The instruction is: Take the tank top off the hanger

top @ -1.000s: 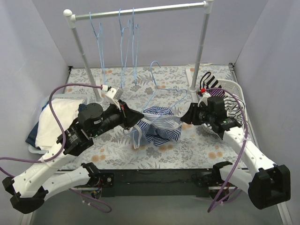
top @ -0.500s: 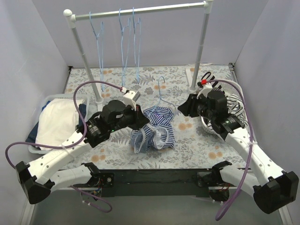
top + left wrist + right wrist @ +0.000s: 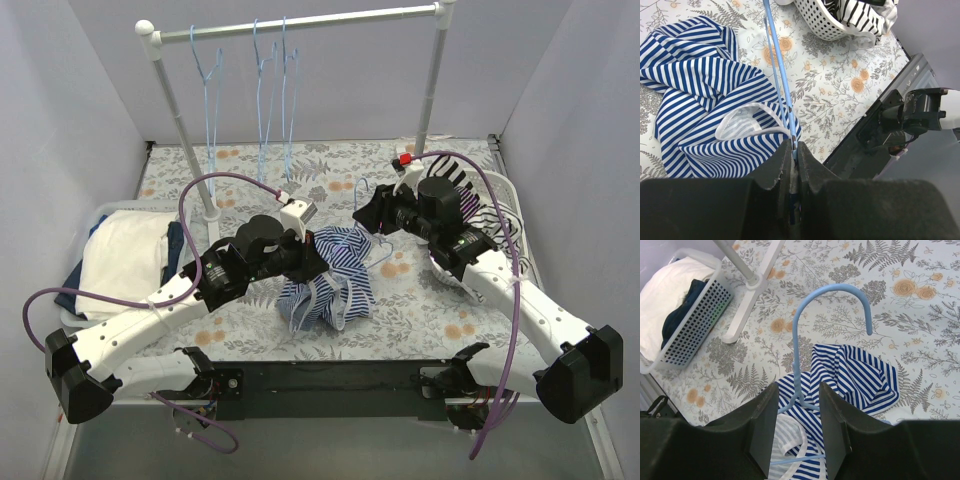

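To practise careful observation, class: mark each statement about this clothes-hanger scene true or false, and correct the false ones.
1. The left gripper is shut on the light-blue wire hanger. True.
2. The blue-and-white striped tank top hangs from the metal rail. False: it lies bunched on the floral table cover.
3. The right gripper is open, the hanger's neck between its fingers. True.
4. The rail is bare. False: other blue hangers hang from it.
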